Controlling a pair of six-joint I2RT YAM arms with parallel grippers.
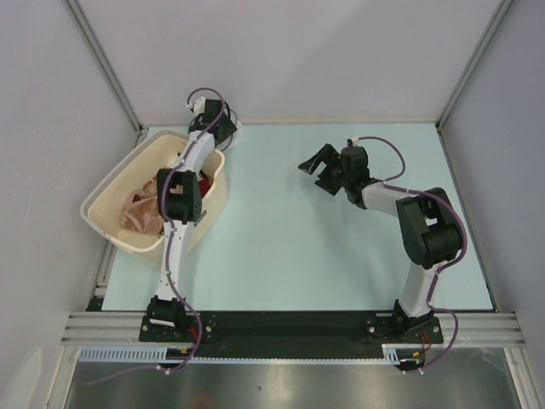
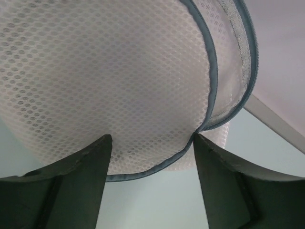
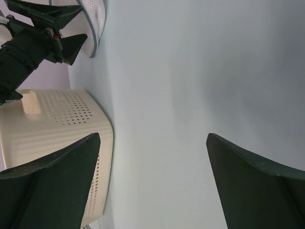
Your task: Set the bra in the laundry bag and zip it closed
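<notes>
Left gripper (image 2: 151,143): spread, straddling laundry bag (image 2: 95,71) rim, not yet pinching. Bra (image 1: 136,213): lying in basket (image 1: 128,245). Right gripper (image 1: 315,173): spread, empty, above counter (image 1: 281,247). Step: securing bag; next likely calls for closing squarely on rim.

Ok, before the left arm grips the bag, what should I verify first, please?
1. Left gripper open: ok.
2. Laundry bag rim between its fingers: ok.
3. Zip open enough: cannot tell.
4. Bra already inside the bag: not ok, it lies in the cream basket.
5. Right gripper open, apart from the basket: ok.
</notes>
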